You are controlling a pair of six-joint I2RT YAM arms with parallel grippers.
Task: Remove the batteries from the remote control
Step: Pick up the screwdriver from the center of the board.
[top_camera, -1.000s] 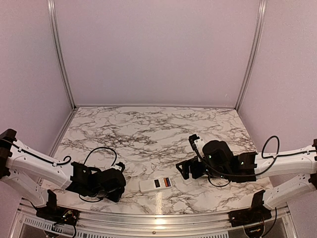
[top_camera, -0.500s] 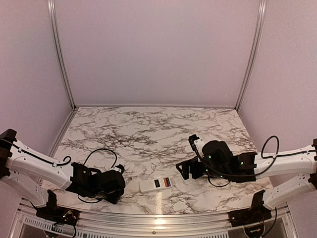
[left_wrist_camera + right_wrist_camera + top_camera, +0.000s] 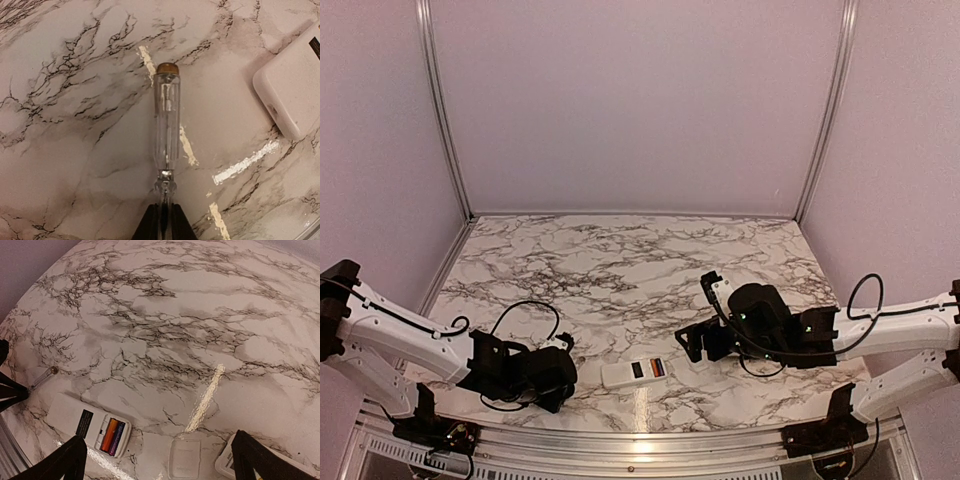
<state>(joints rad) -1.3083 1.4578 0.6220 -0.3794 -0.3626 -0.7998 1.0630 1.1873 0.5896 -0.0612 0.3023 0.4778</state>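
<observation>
The white remote control [image 3: 632, 372] lies near the front edge with its back compartment open. Two batteries [image 3: 112, 436], one orange and one dark purple-blue, sit side by side inside it [image 3: 658, 368]. My right gripper [image 3: 165, 466] hovers over the remote's right end, its fingers [image 3: 67, 462] spread wide and empty. My left gripper [image 3: 163, 222] is low on the table to the left of the remote [image 3: 295, 90]. It is shut on the metal shaft of a clear-handled screwdriver [image 3: 166, 120], which lies flat and points away from the gripper.
A flat pale cover piece [image 3: 184, 459] lies on the marble to the right of the remote [image 3: 85, 422]. A second white device with a printed label [image 3: 229, 461] sits by my right finger. The screwdriver's brown cap [image 3: 52, 370] shows at the left.
My left gripper has shifted slightly to the right and toward the near edge. The right arm and the remote have not moved.
</observation>
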